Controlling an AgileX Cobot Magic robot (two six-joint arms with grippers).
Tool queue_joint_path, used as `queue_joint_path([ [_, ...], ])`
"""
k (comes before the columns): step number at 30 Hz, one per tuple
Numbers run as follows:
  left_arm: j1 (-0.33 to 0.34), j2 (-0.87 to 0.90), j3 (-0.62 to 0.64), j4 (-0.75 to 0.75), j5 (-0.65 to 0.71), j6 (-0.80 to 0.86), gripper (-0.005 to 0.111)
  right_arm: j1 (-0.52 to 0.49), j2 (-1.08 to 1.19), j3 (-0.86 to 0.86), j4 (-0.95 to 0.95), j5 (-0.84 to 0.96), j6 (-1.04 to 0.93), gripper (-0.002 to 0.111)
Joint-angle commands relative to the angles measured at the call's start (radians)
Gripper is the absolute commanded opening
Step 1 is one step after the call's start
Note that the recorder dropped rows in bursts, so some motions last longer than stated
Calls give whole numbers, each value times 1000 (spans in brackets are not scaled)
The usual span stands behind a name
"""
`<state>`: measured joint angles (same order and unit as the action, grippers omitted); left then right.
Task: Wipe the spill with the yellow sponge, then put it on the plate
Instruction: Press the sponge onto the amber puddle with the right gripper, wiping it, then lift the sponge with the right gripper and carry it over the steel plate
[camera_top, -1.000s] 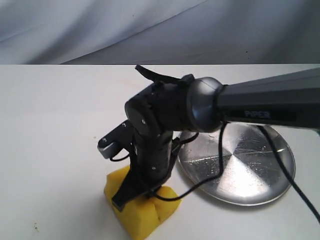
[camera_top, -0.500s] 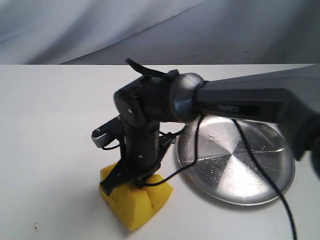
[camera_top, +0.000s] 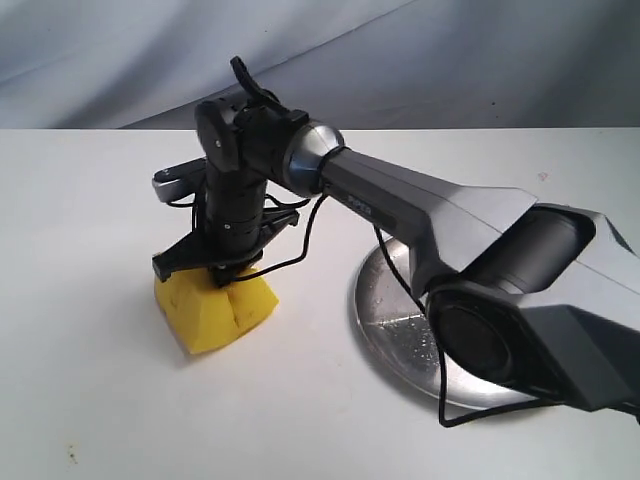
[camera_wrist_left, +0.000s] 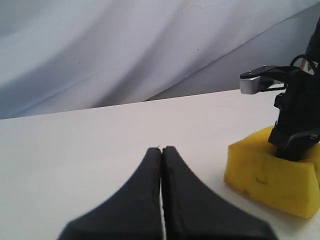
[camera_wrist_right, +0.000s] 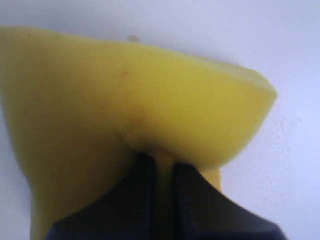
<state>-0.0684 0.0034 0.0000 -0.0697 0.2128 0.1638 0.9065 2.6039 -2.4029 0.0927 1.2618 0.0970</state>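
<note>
Your left end effector (camera_wrist_left: 161, 152) sits at the left with its two fingers clenched together and nothing between them. It hangs well above bare tabletop (camera_top: 80, 250), apart from the work, and the exterior view does not show it at all.

To its right, left of the scene's middle, your right end effector (camera_top: 228, 270) reaches across from the right side and pinches the yellow sponge (camera_top: 205, 315) from above. Its wrist view shows both fingers biting into the foam along a deep crease, so the grasp looks firm. The sponge's underside rests on the tabletop, pressed down under the fingers, which suits a wiping stroke.

You cannot see the spill in any view. It may lie under the sponge, or it may already be soaked up, and the pictures do not settle which. The tabletop around the sponge shows no amber liquid, so the wiping appears well along or finished, though that is a judgement only.

Farther right lies the plate (camera_top: 372, 310), partly hidden behind the arm. The part of it that shows is bare metal with no sponge on it. So the second half of the task is not yet done: you have to lift the sponge, carry it right to the plate, and release it there.
</note>
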Motion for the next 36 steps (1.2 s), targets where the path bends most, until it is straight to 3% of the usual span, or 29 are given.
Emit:
queue_joint_path([
  [1,-1,-3,0,1,-7,-4,0,2,18,-5,53,-41,-27,0],
  [6,-1,-3,0,1,-7,-4,0,29,-22,125,30,-41,-37,0],
  [10,-1,-3,0,1,-7,-4,0,73,-230,578,-225,-41,-24,0],
  [15,-1,-3,0,1,-7,-4,0,79,-518,1038,-258,-241,24,0],
  [18,-1,-3,0,1,-7,-4,0,81,-679,1225,-157,-345,-27,0],
  [24,-1,-3,0,1,-7,-4,0,81,-1022,1308,-93,-460,-78,0],
  [26,-1,-3,0,1,-7,-4,0,79,-1139,1308,-160,-530,-47,0],
  [28,-1,-3,0,1,-7,-4,0,73,-1206,1308,-394,-545,120,0],
  [30,-1,-3,0,1,-7,-4,0,17,-1222,1308,-522,-519,237,0],
  [31,-1,-3,0,1,-7,-4,0,-46,-1222,1308,-502,-527,241,0],
  [36,-1,-3,0,1,-7,-4,0,-177,-1186,1308,-456,-579,241,0],
])
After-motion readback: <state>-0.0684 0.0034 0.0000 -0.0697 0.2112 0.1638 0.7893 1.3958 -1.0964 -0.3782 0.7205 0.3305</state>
